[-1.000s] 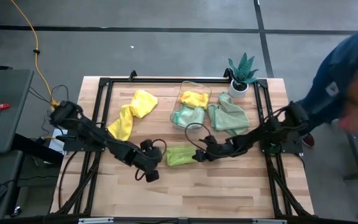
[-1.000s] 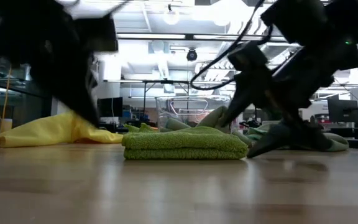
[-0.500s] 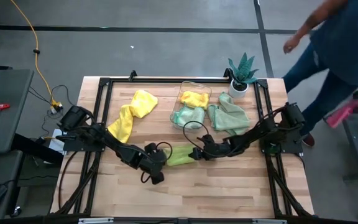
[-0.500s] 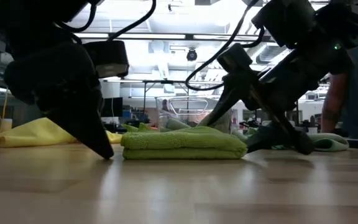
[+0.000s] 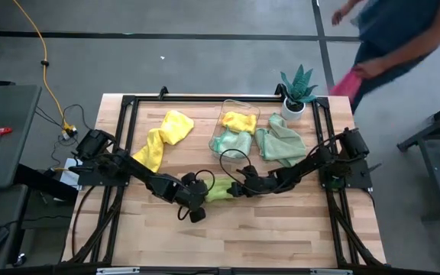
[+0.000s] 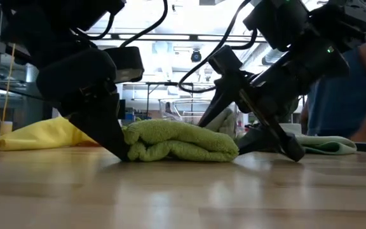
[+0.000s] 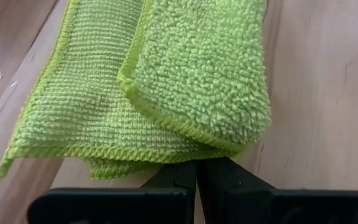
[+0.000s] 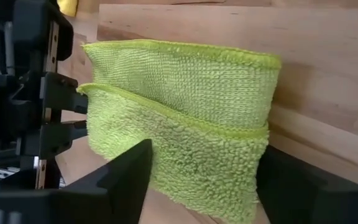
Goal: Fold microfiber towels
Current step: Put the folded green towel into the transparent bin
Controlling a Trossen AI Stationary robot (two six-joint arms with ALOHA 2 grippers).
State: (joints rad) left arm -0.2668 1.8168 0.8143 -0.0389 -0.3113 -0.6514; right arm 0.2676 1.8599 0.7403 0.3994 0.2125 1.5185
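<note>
At mid-bench, our closed left claw [image 5: 198, 200] abuts the lime towel [image 5: 218, 192] — open right claw [image 5: 234, 190] straddles its opposite end.

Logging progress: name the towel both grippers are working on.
The folded lime towel at mid-table, between the left gripper and right gripper; the other towels lie farther back.

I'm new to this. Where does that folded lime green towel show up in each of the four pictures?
High view: lime green towel at table centre, between both grippers.
Low view: towel in the middle, on the wood.
Left wrist view: towel fills the upper half.
Right wrist view: towel at centre.
Shared landmark: the wooden table.
</note>
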